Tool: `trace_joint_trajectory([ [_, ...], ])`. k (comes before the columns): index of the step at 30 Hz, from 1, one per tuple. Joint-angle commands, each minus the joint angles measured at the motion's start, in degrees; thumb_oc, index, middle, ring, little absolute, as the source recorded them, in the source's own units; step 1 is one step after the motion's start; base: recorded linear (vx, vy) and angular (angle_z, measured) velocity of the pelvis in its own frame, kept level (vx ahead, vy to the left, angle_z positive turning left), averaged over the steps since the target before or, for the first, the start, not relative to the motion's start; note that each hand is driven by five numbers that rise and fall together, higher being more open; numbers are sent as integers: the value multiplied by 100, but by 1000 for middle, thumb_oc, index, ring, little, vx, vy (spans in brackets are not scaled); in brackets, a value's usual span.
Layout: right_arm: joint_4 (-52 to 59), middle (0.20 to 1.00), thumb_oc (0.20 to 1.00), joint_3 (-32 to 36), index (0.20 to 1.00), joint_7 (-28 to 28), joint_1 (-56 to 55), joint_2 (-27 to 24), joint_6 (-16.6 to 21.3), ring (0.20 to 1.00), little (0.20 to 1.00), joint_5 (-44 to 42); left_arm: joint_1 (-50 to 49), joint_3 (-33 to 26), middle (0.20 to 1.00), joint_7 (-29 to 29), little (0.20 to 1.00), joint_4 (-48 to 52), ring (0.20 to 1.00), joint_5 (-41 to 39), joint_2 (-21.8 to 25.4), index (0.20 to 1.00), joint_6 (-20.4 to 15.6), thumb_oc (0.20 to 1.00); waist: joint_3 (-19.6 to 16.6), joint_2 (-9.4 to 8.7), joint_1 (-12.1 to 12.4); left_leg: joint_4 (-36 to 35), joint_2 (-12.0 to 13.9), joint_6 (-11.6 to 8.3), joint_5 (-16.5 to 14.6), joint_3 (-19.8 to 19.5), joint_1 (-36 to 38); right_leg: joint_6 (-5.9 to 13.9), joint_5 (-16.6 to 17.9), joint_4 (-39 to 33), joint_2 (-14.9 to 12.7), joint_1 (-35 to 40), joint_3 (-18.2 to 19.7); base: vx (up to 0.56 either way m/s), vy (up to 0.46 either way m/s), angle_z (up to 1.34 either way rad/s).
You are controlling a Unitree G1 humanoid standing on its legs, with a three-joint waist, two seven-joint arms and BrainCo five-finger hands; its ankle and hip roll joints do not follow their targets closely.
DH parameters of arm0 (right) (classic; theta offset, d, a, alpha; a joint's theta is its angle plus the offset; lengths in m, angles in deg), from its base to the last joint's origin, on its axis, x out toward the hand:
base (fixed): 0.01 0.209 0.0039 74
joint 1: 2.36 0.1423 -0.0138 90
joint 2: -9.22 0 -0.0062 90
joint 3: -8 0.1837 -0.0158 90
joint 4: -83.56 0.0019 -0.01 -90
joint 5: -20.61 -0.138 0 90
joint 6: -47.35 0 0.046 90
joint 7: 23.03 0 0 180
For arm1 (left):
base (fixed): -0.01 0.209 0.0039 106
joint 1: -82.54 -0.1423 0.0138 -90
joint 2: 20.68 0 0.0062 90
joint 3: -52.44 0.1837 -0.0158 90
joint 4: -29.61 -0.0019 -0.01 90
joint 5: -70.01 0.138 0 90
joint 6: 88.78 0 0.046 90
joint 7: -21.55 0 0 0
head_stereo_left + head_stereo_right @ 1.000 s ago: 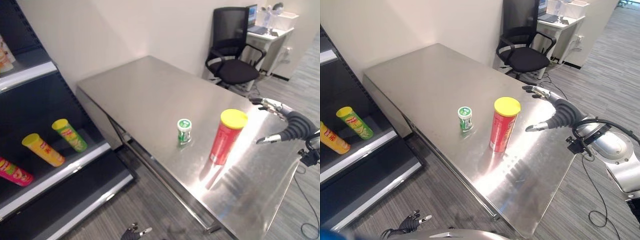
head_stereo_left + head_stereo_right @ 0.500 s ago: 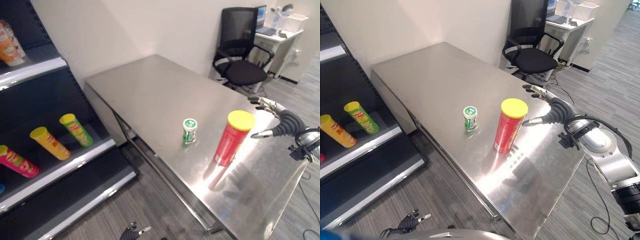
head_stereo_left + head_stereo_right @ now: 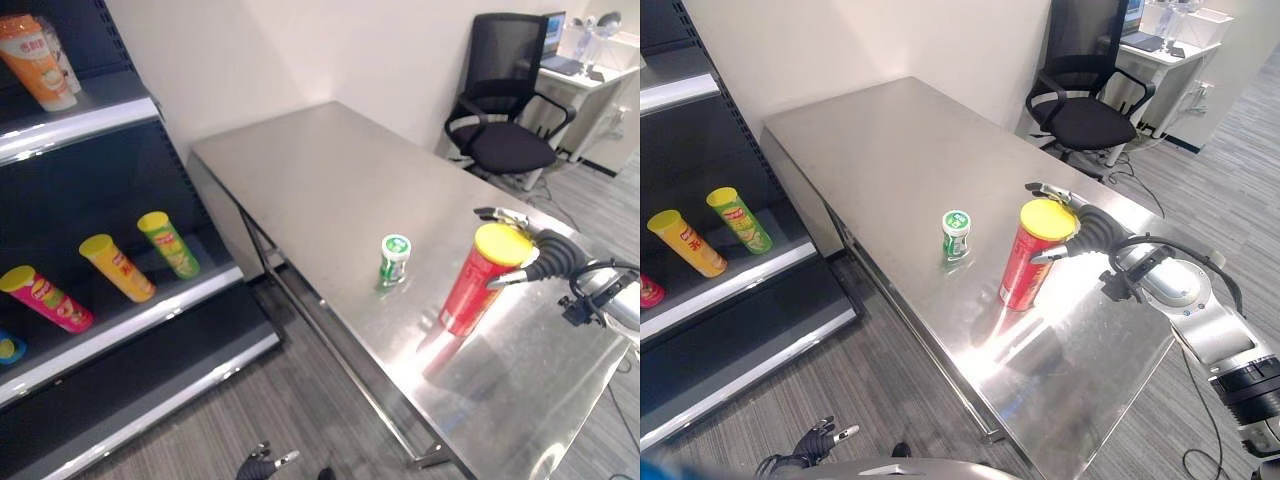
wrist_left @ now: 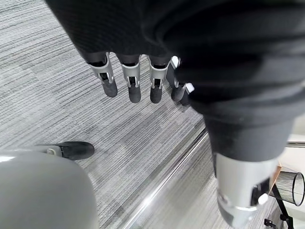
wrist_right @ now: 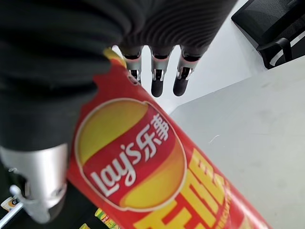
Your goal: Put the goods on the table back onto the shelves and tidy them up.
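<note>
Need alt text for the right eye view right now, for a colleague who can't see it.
The right hand, fingers open, brackets the top of a red chip can standing on the steel table. A small green bottle stands beside it.

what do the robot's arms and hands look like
The right hand has silver fingers with dark tips and a separate thumb, joined to a dark ribbed cover over the hand's back and wrist. Behind it the arm is silver-grey with rounded shells and black bands. The left hand looks alike: short silver fingers ending in dark rounded tips under the same dark ribbed cover.
</note>
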Motion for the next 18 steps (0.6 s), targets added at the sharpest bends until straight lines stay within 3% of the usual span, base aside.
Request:
trace_joint_trajectory([
  [1, -154, 1000, 1000, -309, 1000, 93, 680, 225, 166, 1000, 1000, 6, 189, 220, 1000, 41, 1000, -149, 1000, -59, 112, 1000, -119, 1000, -46, -229, 291, 64, 286, -335, -432, 235, 194, 460, -84, 72, -477, -12, 234, -1, 1, 6],
  [2, -173, 1000, 1000, -333, 1000, 98, 707, 228, 163, 1000, 1000, 27, 187, 223, 1000, 41, 1000, -143, 1000, -60, 114, 1000, -122, 1000, -44, -228, 294, 64, 286, -336, -432, 235, 197, 460, -86, 70, -474, -8, 231, -2, 0, 5],
  [3, -214, 507, 507, -385, 507, 91, 733, 233, 150, 507, 507, 64, 184, 227, 1000, 39, 1000, -128, 1000, -65, 118, 1000, -121, 1000, -42, -227, 298, 64, 286, -335, -433, 233, 199, 459, -87, 70, -472, -3, 224, -1, -1, 3],
  [4, -217, 200, 200, -391, 200, 79, 724, 227, 140, 200, 200, 76, 171, 230, 1000, 36, 1000, -133, 1000, -59, 117, 1000, -118, 1000, -44, -225, 297, 64, 289, -335, -434, 228, 199, 459, -88, 72, -474, -3, 221, 0, 0, 0],
  [11, -218, 200, 200, -422, 200, 98, 723, 161, 143, 200, 200, 200, 180, 237, 1000, 46, 1000, -127, 1000, -64, 109, 1000, -131, 1000, -30, -227, 280, 64, 293, -333, -435, 229, 208, 458, -94, 73, -479, -2, 225, 0, 0, 0],
  [18, 139, 200, 200, 373, 200, 502, 511, 172, 286, 200, 200, 350, 217, 161, 1000, 116, 1000, -15, 1000, -36, 135, 1000, -147, 1000, -29, -196, 209, 64, 306, -326, -472, 269, 251, 450, -115, 86, -466, 1, 264, 0, 0, 0],
])
